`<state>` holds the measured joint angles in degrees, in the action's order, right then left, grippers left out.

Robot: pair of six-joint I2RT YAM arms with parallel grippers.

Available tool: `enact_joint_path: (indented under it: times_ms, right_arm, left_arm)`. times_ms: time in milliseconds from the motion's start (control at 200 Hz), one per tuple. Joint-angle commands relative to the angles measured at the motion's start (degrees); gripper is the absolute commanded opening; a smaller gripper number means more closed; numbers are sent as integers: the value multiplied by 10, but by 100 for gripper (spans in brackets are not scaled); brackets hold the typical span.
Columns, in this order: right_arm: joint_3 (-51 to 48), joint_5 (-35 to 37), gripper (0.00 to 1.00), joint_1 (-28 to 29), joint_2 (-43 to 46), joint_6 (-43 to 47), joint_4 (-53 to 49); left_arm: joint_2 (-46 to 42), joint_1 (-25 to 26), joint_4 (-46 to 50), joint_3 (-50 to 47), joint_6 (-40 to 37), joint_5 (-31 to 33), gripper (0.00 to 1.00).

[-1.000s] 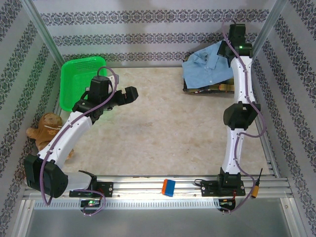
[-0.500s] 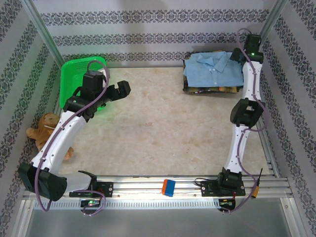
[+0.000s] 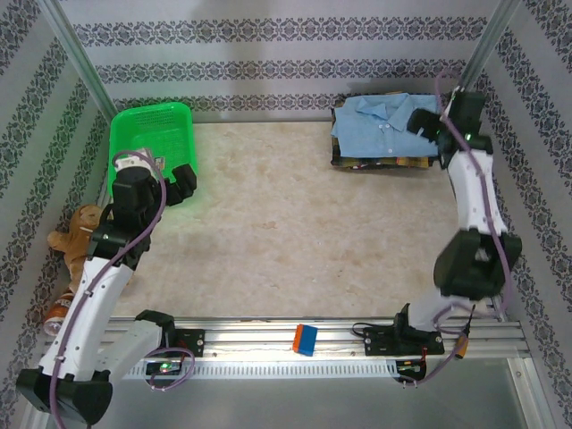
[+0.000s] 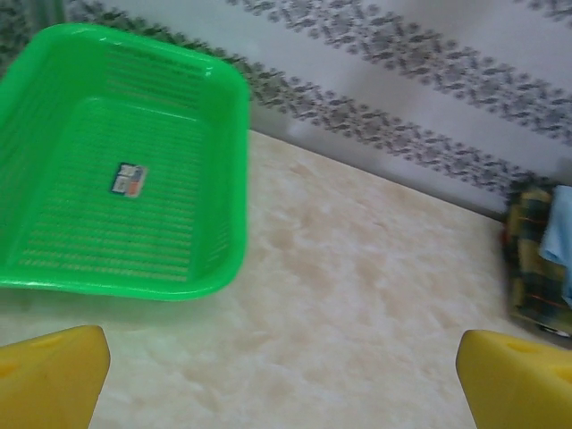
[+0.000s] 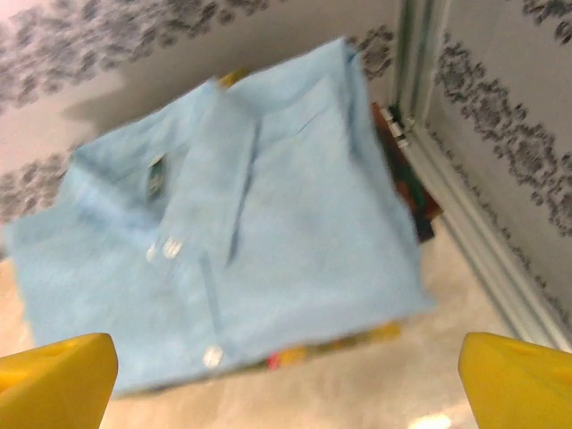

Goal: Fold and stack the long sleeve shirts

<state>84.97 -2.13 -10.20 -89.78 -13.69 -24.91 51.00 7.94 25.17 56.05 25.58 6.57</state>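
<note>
The light blue long sleeve shirt (image 3: 382, 127) lies folded flat, collar up, on the yellow-and-dark plaid shirt (image 3: 386, 163) at the table's back right corner. In the right wrist view the blue shirt (image 5: 232, 232) covers most of the plaid shirt (image 5: 409, 201), whose edge peeks out at the front and right. My right gripper (image 3: 425, 124) hovers over the stack's right end, open, yellow fingertips (image 5: 55, 375) wide apart and holding nothing. My left gripper (image 3: 182, 184) is open beside the green basket, far from the shirts; the plaid shirt (image 4: 534, 264) is at the right edge of its view.
A green mesh basket (image 3: 149, 147) (image 4: 125, 161) stands tilted at the back left. A brown stuffed toy (image 3: 76, 237) lies off the table's left edge. A blue-and-orange block (image 3: 306, 340) sits on the front rail. Patterned walls and metal posts close in the back and sides.
My right gripper opened and let go of the blue shirt, which now lies flat on the plaid one; that arm swung right. My left arm drew back leftward beside the basket.
</note>
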Motion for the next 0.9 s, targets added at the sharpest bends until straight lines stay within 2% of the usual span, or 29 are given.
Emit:
enact_joint_path:
  times_ms: [0,100,160,235,345,425,580,674,754,824,894]
  right_arm:
    - [-168,32,98,80,100,12,75]
    - [-329,99,98,147,211,32,145]
    - [-427,140,98,177,270,61,217]
    - [-513,162,98,180,325,86,286]
    - [-568,152,98,153,361,106,339]
    - [-600,135,98,125,335,106,410]
    - [-648,77,98,110,255,126,590]
    - [-666,66,98,100,199,107,663]
    - [-675,40,98,102,132,116,734]
    - [-672,43,98,107,70,117,791]
    - [-657,38,98,111,17,121,822]
  left_arm:
    - [7,-37,-95,-77,-16,11,100]
    - [19,-50,-211,-160,-53,59,100]
    - [24,-61,-296,-214,-85,60,100]
    - [47,-72,-400,-270,-135,46,100]
    - [99,-75,-505,-324,-191,38,100]
    - [147,-78,-558,-342,-214,19,100]
    - [277,-80,-769,-390,-235,5,100]
    - [338,-86,-811,-379,-237,-44,100]
    - [422,-86,-938,-393,-256,-89,99]
    - [380,-88,-824,-376,-250,-91,99]
    - [413,-96,-887,-376,-248,-106,99]
